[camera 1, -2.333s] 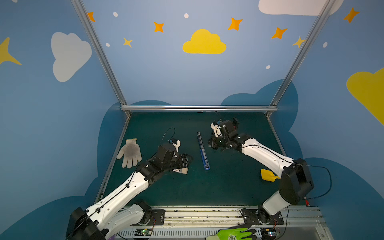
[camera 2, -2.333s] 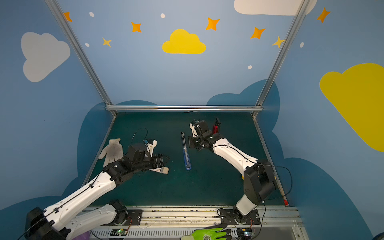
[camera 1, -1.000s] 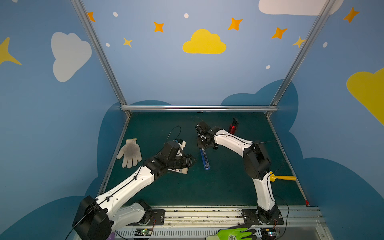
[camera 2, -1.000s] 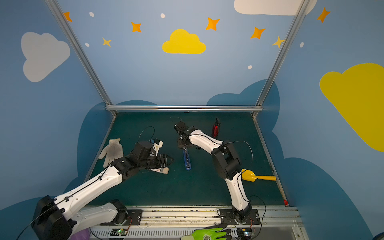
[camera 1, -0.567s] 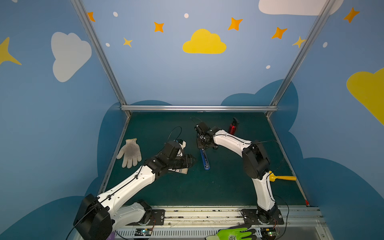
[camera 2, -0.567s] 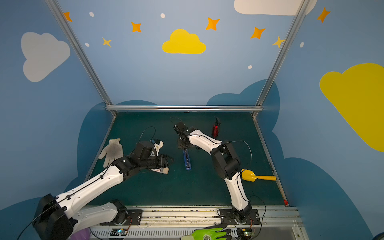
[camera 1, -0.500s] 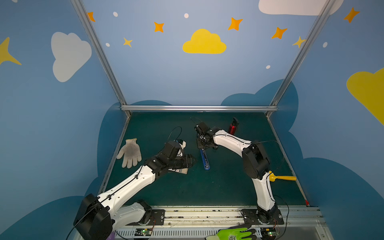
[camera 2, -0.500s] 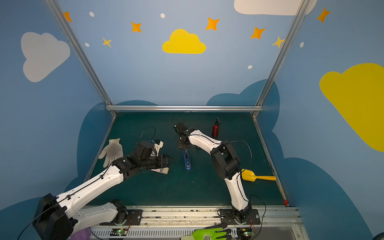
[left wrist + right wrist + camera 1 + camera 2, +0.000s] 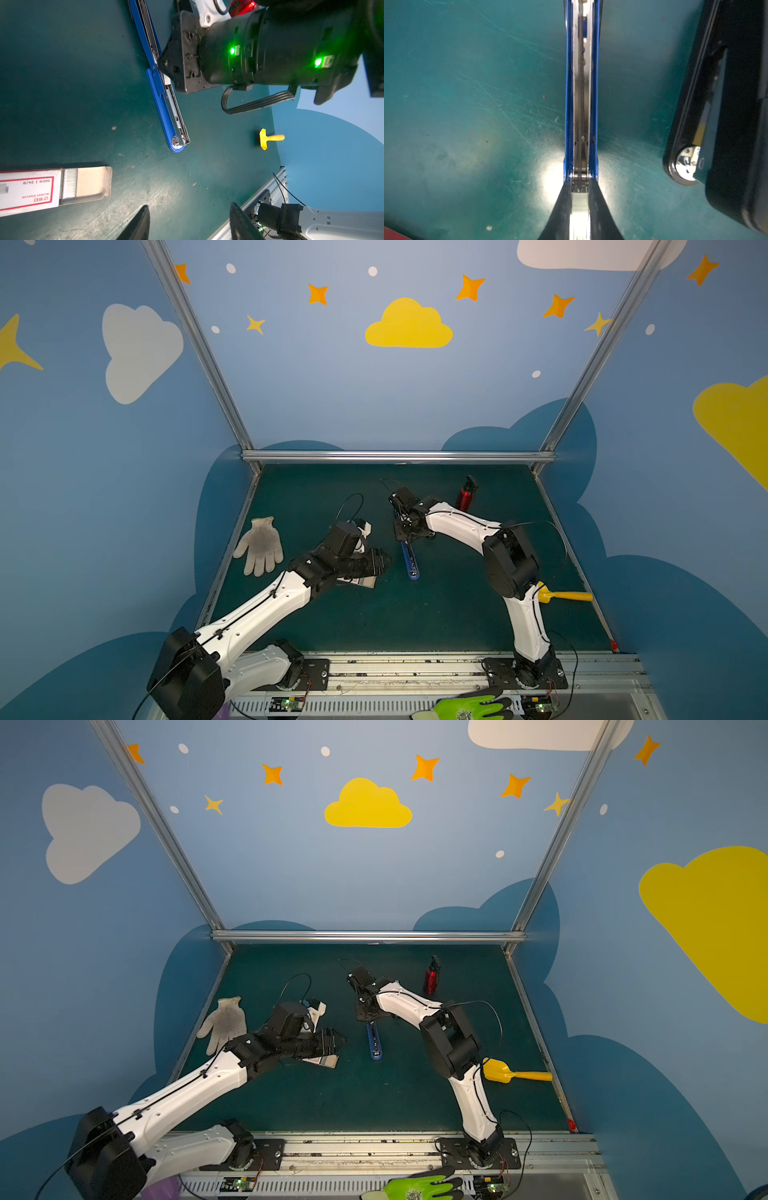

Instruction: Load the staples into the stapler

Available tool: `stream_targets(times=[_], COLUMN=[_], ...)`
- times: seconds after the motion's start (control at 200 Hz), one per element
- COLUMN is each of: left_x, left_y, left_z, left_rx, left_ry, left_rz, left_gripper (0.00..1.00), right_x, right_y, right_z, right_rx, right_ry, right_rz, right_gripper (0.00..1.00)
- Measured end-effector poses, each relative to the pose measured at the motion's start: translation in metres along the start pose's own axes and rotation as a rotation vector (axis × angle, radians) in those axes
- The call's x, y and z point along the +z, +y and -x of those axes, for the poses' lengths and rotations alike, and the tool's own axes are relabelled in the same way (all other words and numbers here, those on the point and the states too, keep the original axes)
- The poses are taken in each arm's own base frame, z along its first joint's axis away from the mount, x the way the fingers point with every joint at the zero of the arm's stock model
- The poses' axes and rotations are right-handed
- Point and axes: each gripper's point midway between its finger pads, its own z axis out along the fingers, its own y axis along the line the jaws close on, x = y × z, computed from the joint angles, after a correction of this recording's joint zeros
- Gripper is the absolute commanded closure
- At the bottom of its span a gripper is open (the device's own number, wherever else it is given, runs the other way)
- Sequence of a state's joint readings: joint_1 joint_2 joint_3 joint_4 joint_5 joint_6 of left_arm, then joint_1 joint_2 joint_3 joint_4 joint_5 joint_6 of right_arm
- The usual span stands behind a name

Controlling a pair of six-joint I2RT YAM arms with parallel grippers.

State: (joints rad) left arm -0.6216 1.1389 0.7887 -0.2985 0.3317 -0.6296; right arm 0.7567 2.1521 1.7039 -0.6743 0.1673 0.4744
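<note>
right wrist view: right jaws pinch one staple strip [image 9: 579, 207] at one stapler [image 9: 581, 83]; left jaws gape empty.

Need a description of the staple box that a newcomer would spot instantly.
On the green mat, look left of centre, beside the long blue stapler, where the left pincer hovers. The staple box lies flat there, partly hidden by that pincer. It alone is white card with red print, its tan tray slid out showing silver staples.
</note>
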Motion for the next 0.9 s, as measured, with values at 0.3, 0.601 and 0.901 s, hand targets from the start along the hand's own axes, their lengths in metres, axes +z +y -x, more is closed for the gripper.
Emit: stream_targets(times=[0.3,0.601,0.901], left_x=[0.0,0.002,0.002], left_y=[0.001,0.004,0.003], left_z=[0.0,-0.002,-0.001], left_rx=[-0.004,-0.012,-0.013], left_ry=[-0.004,-0.001,-0.007], left_rz=[0.002,0.005,0.004], left_gripper=[0.4,0.4,0.4], right_x=[0.0,-0.008,-0.02], right_y=[0.0,0.001,-0.008], right_z=[-0.005,-0.026,-0.038], right_rx=[-0.009,-0.025,-0.029], right_ry=[-0.022,-0.007,0.008], right_rz=[-0.012,-0.029,-0.049], right_gripper=[0.82,0.74,0.61])
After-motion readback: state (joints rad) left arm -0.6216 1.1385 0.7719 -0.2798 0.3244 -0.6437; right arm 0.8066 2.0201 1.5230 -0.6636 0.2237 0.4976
